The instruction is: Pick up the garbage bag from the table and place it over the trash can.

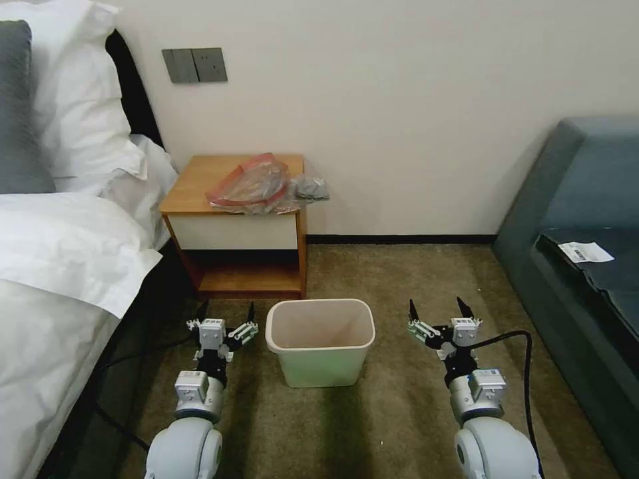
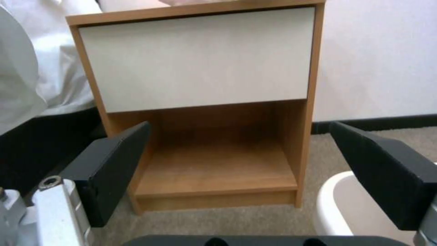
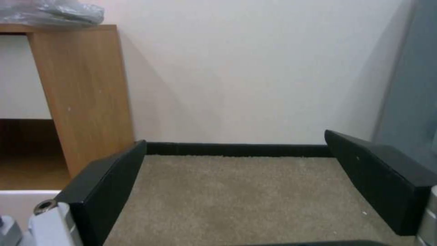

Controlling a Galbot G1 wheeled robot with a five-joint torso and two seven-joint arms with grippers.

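The garbage bag [image 1: 256, 185] lies crumpled on the table [image 1: 200, 183], its red band on top and its darker grey end [image 1: 311, 188] hanging past the table's right edge. The cream trash can [image 1: 320, 340] stands upright on the carpet in front of the table. My left gripper [image 1: 226, 311] hovers open, low, just left of the can. On the can's other side my right gripper [image 1: 435, 309] is open too. In the left wrist view the open fingers [image 2: 109, 171] frame the table [image 2: 200, 58] and the can's rim [image 2: 330, 201]. The bag's grey end [image 3: 54, 12] shows in the right wrist view.
A bed with white sheets [image 1: 60, 266] lies close on the left. A dark blue sofa [image 1: 586, 253] with a paper slip [image 1: 586, 251] stands on the right. A black cable [image 1: 526, 372] loops beside my right arm. Carpet [image 1: 399, 279] lies open between can and sofa.
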